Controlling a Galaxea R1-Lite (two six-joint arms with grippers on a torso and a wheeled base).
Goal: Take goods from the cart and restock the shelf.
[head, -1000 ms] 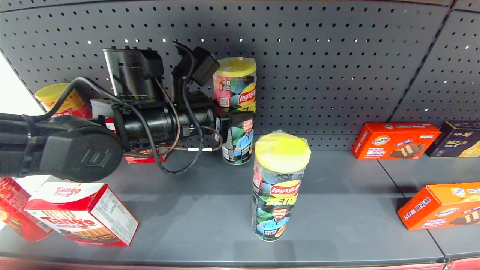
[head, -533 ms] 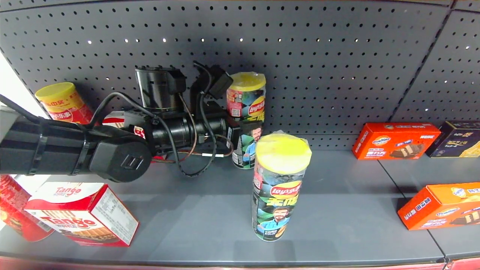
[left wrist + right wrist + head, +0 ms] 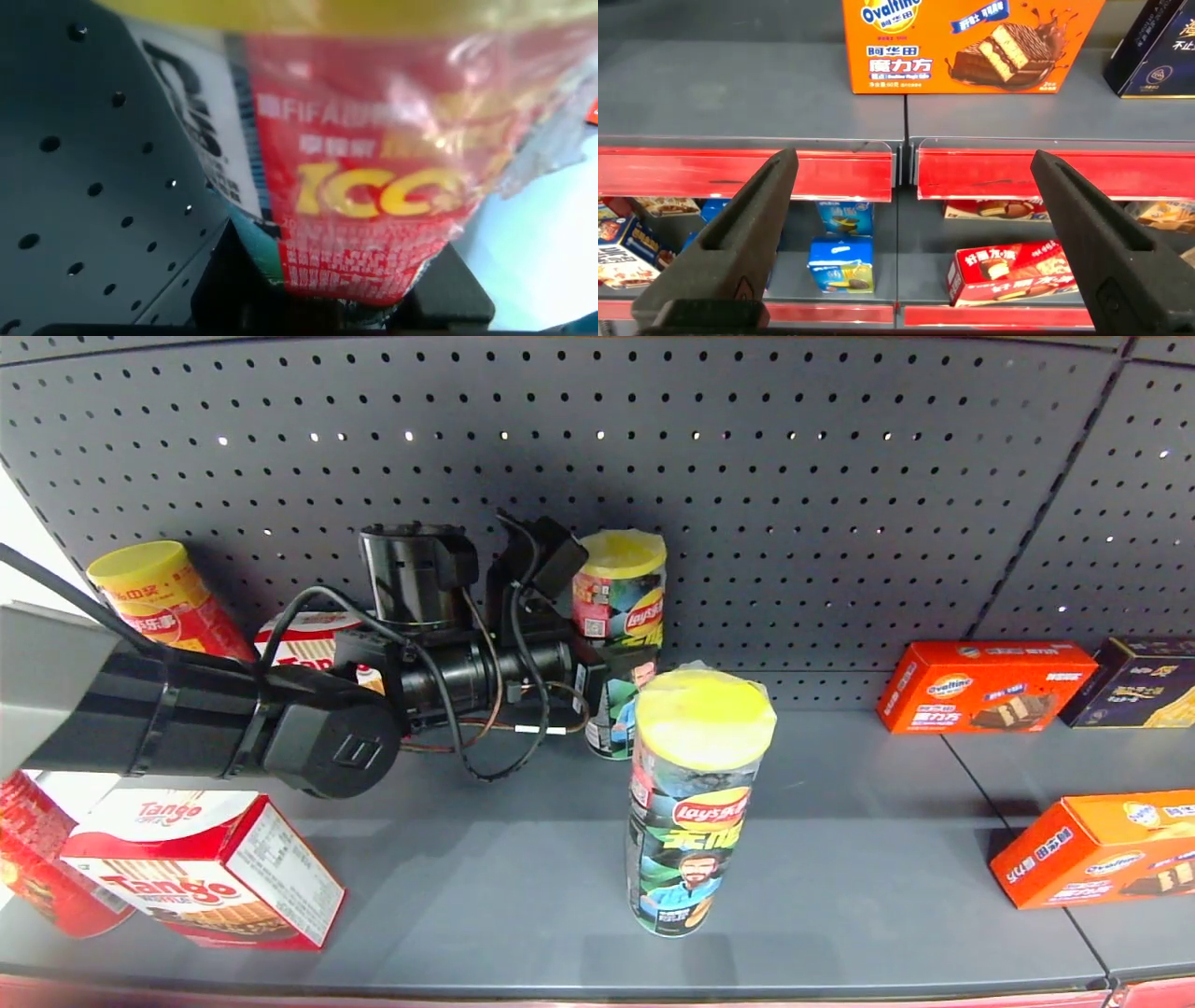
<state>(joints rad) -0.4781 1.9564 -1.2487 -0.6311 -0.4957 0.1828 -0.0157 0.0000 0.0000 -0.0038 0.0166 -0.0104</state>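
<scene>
L gripper (image 3: pixel 611 663) has brought chips can (image 3: pixel 621 597) lower & rightwards vs 1 s ago; jaws clamped on it, upright at shelf (image 3: pixel 887 859) back edge, behind 2nd can (image 3: pixel 695 803). R gripper (image 3: pixel 915 159): jaws apart.

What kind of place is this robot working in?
Most likely a shop aisle, or a mock one: a pegboard-backed shelf holds a chip can and orange snack boxes, red price rails run below, and the left end effector grips a second can.
</scene>
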